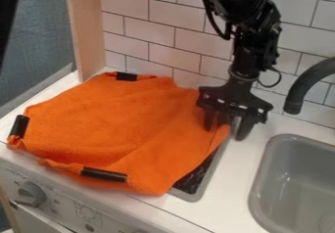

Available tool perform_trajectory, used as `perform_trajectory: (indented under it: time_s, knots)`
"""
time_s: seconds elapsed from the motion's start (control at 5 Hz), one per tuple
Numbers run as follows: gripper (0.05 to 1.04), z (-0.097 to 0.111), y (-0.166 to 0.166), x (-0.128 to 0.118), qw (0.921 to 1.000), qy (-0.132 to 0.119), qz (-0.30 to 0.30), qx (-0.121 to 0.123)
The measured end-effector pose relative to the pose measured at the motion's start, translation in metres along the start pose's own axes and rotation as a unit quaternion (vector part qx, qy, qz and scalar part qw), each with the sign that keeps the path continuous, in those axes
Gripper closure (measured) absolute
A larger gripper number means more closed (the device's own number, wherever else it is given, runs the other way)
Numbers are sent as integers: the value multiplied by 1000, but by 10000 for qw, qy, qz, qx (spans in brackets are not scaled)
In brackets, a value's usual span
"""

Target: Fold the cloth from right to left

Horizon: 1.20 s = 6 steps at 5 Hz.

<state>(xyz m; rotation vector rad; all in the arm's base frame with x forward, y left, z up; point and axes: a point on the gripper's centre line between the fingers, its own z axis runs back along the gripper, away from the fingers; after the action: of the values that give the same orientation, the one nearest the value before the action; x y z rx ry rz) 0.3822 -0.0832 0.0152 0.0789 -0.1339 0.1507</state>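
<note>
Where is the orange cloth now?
In the camera view, the orange cloth is left of the sink, spread mostly over the dark stovetop.

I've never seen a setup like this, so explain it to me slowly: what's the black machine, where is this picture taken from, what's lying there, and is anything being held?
The black machine is a robot arm, coming in from the top edge. At its lower end is its two-fingered hand, the part that grasps.

There is one picture, from a fixed camera looking down at a slant on what seems to be a toy kitchen.

An orange cloth is spread over a dark panel with a grey rim, set in the white counter. Black strips sit along the cloth's edges. To the right are a grey sink and a black faucet.

The hand is at the cloth's right edge, its fingers apart, so nothing looks firmly held.
</note>
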Motion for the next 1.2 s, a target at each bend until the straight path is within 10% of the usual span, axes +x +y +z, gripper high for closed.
perform_trajectory:
  time_s: [0.6, 1.2]
  knots:
    - [944, 4, 3, -1, 9998, -161, 61, -142]
    - [1020, 32, 15, -5, 9976, -459, 380, -362]
